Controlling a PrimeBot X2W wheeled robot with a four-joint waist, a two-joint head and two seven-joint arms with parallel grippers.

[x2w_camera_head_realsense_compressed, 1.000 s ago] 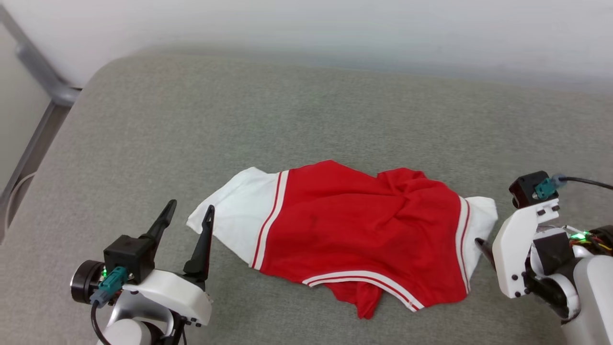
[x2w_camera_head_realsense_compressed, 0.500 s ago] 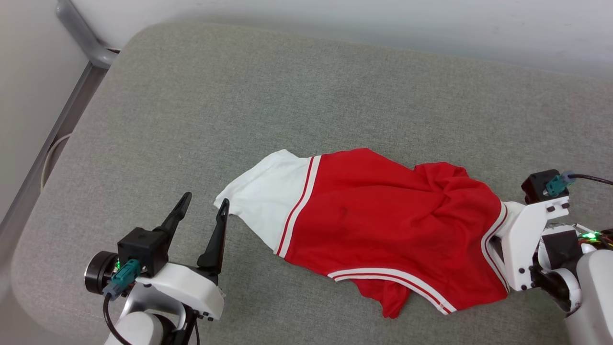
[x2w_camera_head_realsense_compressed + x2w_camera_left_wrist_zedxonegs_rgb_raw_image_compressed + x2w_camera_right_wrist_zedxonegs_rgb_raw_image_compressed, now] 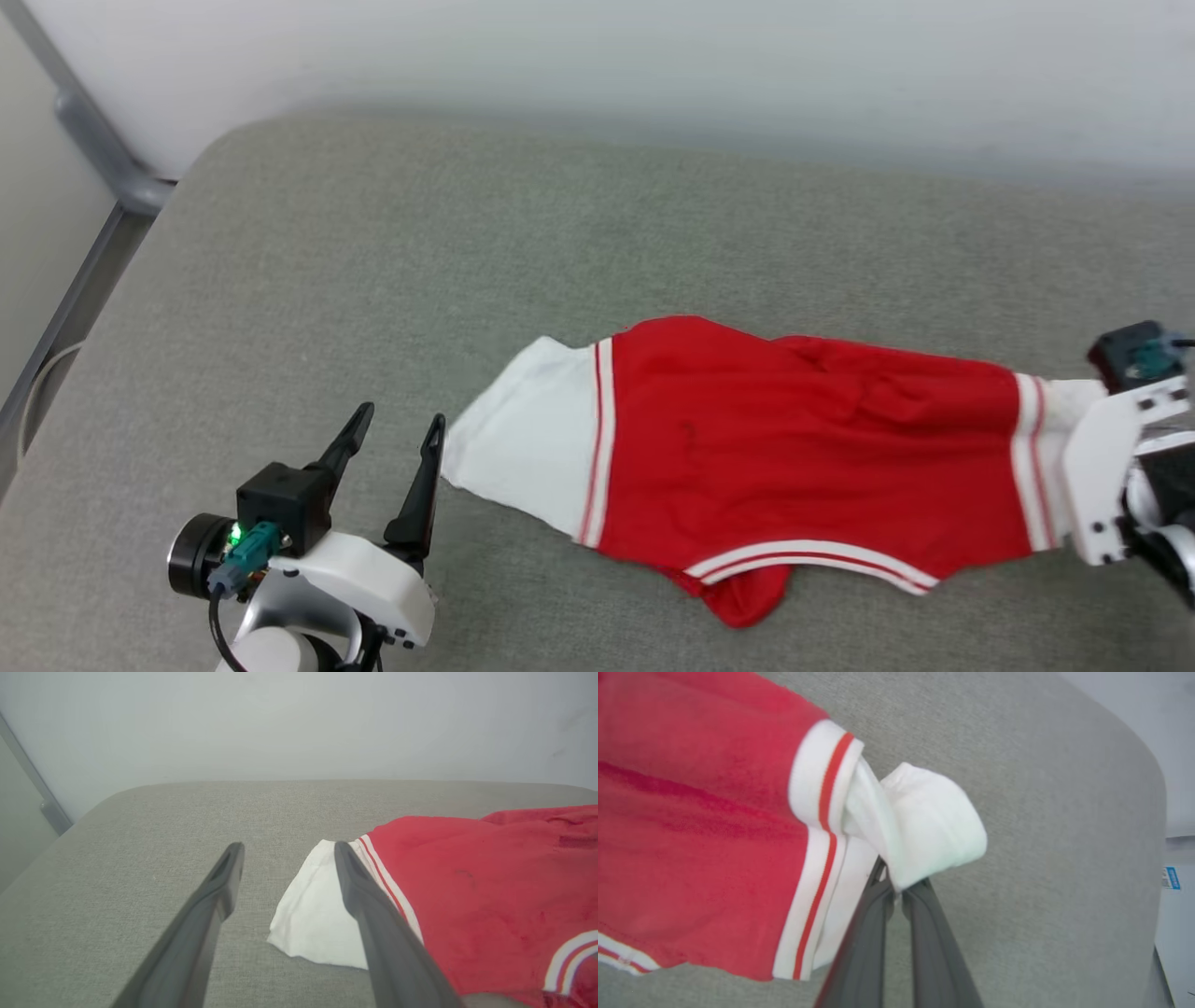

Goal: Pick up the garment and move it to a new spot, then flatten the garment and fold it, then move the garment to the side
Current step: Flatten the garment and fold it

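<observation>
A: Pinching: right jaws fully closed on the tip of the white sleeve (image 3: 924, 826), with cloth bunching out just past the tips. The head view puts them at 3 o'clock, at the frame edge.

B: Why grip there?

A: My read is that a sleeve end gives a pull line through the whole shirt. The garment (image 3: 803, 457) lies drawn out from 3 o'clock toward centre, its red body mostly smooth. So the hold seems meant for dragging it to its new spot, or for tensioning it flat.

B: Left jaws?

A: Spread wide, holding nothing. They're at 7 o'clock in the head view, tips just beside the other white sleeve (image 3: 523, 448). From the left wrist, that sleeve's corner sits partly behind one finger (image 3: 373, 914), and I can't tell whether they touch. Looks staged to take that end.

B: Garment's place?

A: On the grey cushion (image 3: 373, 280), from lower middle through 3 o'clock. The striped hem (image 3: 803, 551) faces 6 o'clock with a red flap tucked under it. Not folded yet.
</observation>
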